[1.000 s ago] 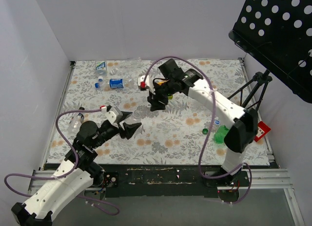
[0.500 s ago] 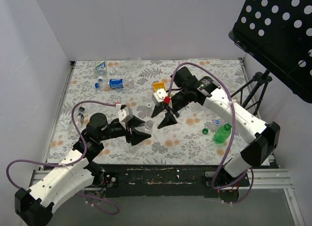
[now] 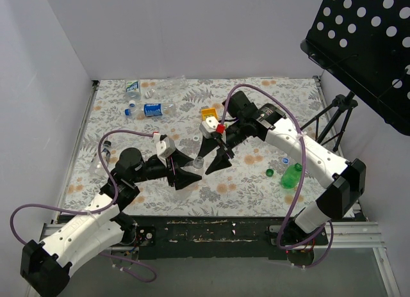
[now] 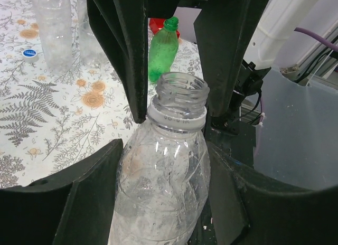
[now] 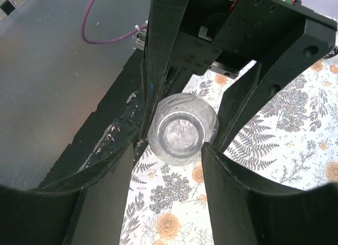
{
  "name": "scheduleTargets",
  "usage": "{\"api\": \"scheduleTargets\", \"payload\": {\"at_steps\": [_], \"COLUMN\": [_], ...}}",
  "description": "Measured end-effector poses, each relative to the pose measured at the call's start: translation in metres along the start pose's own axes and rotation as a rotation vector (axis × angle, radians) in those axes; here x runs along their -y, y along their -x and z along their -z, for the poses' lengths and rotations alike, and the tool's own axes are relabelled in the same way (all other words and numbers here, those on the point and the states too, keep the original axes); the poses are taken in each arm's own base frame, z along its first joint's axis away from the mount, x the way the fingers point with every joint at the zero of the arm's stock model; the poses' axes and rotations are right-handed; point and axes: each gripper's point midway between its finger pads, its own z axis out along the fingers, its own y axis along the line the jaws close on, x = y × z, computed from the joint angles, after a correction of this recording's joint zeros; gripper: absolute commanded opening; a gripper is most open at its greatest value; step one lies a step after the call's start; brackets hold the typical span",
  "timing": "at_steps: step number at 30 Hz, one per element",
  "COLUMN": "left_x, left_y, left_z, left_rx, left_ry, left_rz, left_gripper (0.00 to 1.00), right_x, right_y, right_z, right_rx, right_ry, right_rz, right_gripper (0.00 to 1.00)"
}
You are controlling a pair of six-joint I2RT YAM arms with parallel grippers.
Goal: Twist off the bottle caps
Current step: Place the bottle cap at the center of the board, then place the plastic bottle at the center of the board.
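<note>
A clear plastic bottle (image 4: 163,166) is gripped round its body by my left gripper (image 4: 163,203), tilted with its neck up and to the right. Its threaded mouth (image 4: 181,91) is open, with no cap on it. In the top view the bottle (image 3: 197,162) sits mid-table between both grippers. My right gripper (image 3: 204,164) is open with a finger on each side of the neck. In the right wrist view I look straight down into the mouth (image 5: 182,131), just past my right gripper (image 5: 170,150).
A green bottle (image 3: 291,175) lies at the right with a green cap (image 3: 270,172) and a blue cap (image 3: 284,160) beside it. Blue-labelled bottles (image 3: 152,109) and clear ones lie at the far left. A black perforated stand (image 3: 359,41) overhangs the right side.
My right gripper came from the far middle of the table to the bottle's neck. My left gripper moved right and brought the bottle toward it.
</note>
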Motion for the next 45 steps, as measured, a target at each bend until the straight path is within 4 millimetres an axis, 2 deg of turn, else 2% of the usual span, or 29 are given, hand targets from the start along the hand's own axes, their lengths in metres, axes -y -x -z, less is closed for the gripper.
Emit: {"api": "scheduleTargets", "payload": {"at_steps": [7, 12, 22, 24, 26, 29, 31, 35, 39, 42, 45], "left_x": [-0.002, -0.005, -0.01, -0.011, -0.012, -0.013, -0.014, -0.017, -0.022, -0.023, -0.028], "left_y": [-0.002, -0.006, -0.015, -0.016, -0.017, -0.016, -0.014, -0.006, 0.007, 0.011, 0.006], "left_z": [-0.003, -0.005, -0.006, -0.006, -0.006, -0.005, -0.005, -0.002, 0.004, 0.009, 0.013], "left_rx": [-0.004, -0.015, -0.036, -0.038, -0.039, -0.035, -0.028, 0.002, 0.052, 0.064, 0.035], "left_ry": [0.001, 0.011, 0.035, 0.04, 0.043, 0.053, 0.061, 0.094, 0.145, 0.171, 0.203], "left_rz": [0.017, 0.032, 0.057, 0.059, 0.06, 0.058, 0.052, 0.027, -0.02, -0.048, -0.063], "left_gripper": [0.0, 0.0, 0.02, 0.05, 0.13, 0.36, 0.59, 0.81, 0.97, 0.98, 0.98], "right_x": [0.003, 0.007, 0.016, 0.017, 0.017, 0.019, 0.02, 0.022, 0.021, 0.023, 0.032], "right_y": [0.002, 0.0, -0.005, -0.006, -0.007, -0.006, -0.004, 0.0, -0.001, -0.002, -0.003], "right_z": [-0.002, -0.005, -0.012, -0.012, -0.013, -0.013, -0.012, -0.013, -0.014, -0.012, -0.007], "right_rx": [0.016, 0.018, 0.023, 0.022, 0.021, 0.02, 0.018, 0.004, -0.018, -0.034, -0.058], "right_ry": [0.005, 0.009, 0.019, 0.02, 0.021, 0.021, 0.02, 0.013, 0.005, -0.009, -0.045], "right_rz": [-0.022, -0.033, -0.036, -0.036, -0.038, -0.036, -0.036, -0.026, -0.049, -0.071, -0.088], "right_gripper": [0.61, 0.56, 0.31, 0.21, 0.02, 0.01, 0.01, 0.01, 0.01, 0.01, 0.01]}}
